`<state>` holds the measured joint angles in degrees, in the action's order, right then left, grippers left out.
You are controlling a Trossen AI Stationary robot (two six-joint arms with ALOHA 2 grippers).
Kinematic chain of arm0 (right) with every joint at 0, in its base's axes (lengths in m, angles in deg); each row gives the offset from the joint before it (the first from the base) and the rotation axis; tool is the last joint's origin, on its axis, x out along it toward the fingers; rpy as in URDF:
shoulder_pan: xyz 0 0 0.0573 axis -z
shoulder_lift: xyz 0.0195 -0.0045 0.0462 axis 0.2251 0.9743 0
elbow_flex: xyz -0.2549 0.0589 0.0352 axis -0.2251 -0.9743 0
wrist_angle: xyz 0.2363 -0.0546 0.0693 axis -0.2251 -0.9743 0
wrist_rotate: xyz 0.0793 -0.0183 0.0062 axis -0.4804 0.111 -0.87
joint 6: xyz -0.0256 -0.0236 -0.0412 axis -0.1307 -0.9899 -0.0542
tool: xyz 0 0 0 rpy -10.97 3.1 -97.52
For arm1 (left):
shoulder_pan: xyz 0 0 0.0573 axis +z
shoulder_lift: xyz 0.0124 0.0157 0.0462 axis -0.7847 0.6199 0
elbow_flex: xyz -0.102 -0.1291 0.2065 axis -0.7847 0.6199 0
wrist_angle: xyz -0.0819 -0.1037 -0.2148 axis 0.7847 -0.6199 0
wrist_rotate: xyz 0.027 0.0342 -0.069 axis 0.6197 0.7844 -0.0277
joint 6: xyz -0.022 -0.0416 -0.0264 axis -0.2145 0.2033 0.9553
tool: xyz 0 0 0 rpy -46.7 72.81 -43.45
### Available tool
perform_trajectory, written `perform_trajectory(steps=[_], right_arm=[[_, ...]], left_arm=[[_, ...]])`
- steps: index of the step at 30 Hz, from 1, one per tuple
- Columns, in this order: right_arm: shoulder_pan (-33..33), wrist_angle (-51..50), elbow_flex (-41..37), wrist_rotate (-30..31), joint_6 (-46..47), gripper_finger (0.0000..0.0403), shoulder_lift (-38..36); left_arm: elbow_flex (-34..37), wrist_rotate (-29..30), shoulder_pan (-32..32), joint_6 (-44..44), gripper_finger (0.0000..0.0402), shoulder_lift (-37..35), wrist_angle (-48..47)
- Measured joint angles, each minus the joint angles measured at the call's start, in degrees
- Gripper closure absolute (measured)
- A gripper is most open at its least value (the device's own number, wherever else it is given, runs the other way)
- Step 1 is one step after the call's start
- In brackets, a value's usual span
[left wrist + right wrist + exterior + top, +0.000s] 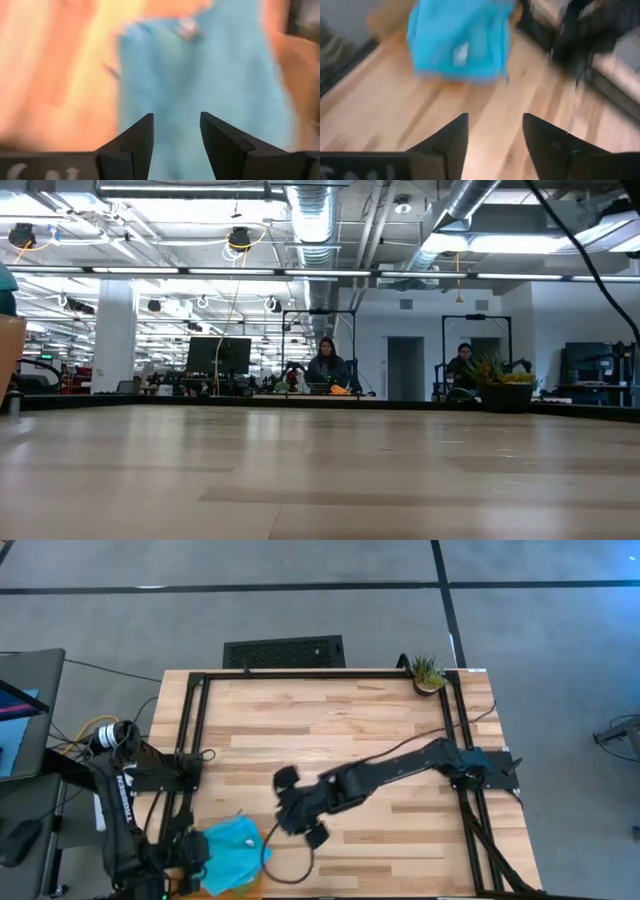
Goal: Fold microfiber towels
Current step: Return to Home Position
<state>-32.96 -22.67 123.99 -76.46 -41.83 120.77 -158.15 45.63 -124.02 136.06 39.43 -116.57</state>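
Observation:
A turquoise towel (232,848) lies bunched at the table's near left, over something orange (247,885) at the near edge. It also shows in the left wrist view (200,75) and the right wrist view (460,40). My left gripper (196,858) is open at the towel's left side, its fingers (176,117) standing over the cloth; whether they touch it I cannot tell. My right gripper (300,817) is open and empty over bare wood (495,117), just right of the towel. A yellow band (100,60) shows beside the turquoise cloth. A bit of green cloth shows under the turquoise towel's near right edge; the grey towel is out of view.
A small potted plant (428,673) stands at the far right corner. A black cable loop (290,865) hangs from the right gripper's arm. Black frame rails (195,730) run along the table's sides. People sit in the room beyond (326,365).

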Motion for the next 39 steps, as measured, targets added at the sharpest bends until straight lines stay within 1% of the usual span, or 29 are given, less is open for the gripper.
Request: perform_trajectory(steps=[2, 4, 6, 8, 10, 12, 14, 16, 18, 20, 23, 24, 26, 28, 32, 34, 37, 39], right_arm=[[0.9, -2.9, 0.2, -0.2, 1.9, 0.0217, -2.1], [1.8, -9.4, 0.0, -0.7, 4.3, 0.024, -4.5], [2.9, -10.5, 0.2, -2.6, 5.0, 0.0268, -5.4], [3.8, -15.7, -0.1, -4.1, 5.7, 0.03, -6.8], [4.4, -16.3, 0.1, -4.6, 5.9, 0.0332, -7.4], [4.6, -20.8, -0.1, -4.8, 6.6, 0.0367, -8.8], [5.0, -20.4, 0.1, -4.8, 6.9, 0.0391, -9.7], [5.2, -23.3, -0.2, -4.9, 7.6, 0.039, -11.3], [5.3, -23.0, 0.0, -4.8, 8.4, 0.0381, -12.7], [5.5, -25.4, -0.4, -4.5, 8.8, 0.0376, -14.5], [5.5, -25.8, -2.0, -4.3, 9.7, 0.0382, -17.6], [5.6, -26.7, -3.6, -4.2, 10.5, 0.0387, -19.3], [5.9, -24.5, -8.0, -4.3, 12.5, 0.0396, -23.5], [6.0, -22.3, -14.7, -3.7, 14.9, 0.0396, -29.0], [5.9, -9.9, -31.7, 0.5, 18.4, 0.0387, -41.6], [5.7, -1.2, -40.4, 2.1, 18.9, 0.0387, -48.2], [5.7, 9.8, -52.2, 2.1, 18.9, 0.0393, -57.1], [5.7, 14.6, -58.9, 2.1, 18.6, 0.0395, -62.1]], left_arm=[[0.1, 3.6, 0.2, 0.0, 0.0248, -0.1, -4.7], [0.1, 7.6, 0.1, -0.4, 0.0251, -0.1, -8.8], [0.1, 11.6, 0.1, -1.9, 0.0262, -0.2, -12.0], [0.1, 15.2, 0.2, -2.7, 0.0282, -0.8, -14.6], [0.1, 18.0, 0.3, -2.6, 0.0307, -2.2, -17.4], [0.5, 20.2, 0.9, -4.4, 0.0338, -4.3, -17.1], [1.4, 21.7, 1.4, -7.0, 0.0372, -7.2, -17.2], [2.2, 23.4, 1.5, -7.6, 0.0393, -10.6, -17.3], [3.6, 24.7, 1.6, -9.0, 0.0395, -14.1, -17.2], [5.4, 27.4, 1.6, -10.4, 0.0398, -18.1, -16.6], [8.5, 31.1, 1.0, -11.3, 0.0401, -24.2, -15.2], [9.7, 32.0, 1.0, -11.6, 0.0401, -26.3, -14.1], [12.3, 33.0, 0.9, -14.1, 0.0401, -30.3, -11.2], [15.5, 33.5, 1.0, -18.4, 0.0401, -34.0, -7.5], [21.3, 35.2, 0.9, -25.7, 0.0401, -41.1, -0.9], [23.5, 36.9, 1.0, -27.6, 0.0401, -44.7, 1.4], [25.8, 40.9, 1.0, -32.0, 0.0401, -49.7, 4.3], [26.9, 42.9, 1.0, -35.9, 0.0401, -53.0, 6.5]])
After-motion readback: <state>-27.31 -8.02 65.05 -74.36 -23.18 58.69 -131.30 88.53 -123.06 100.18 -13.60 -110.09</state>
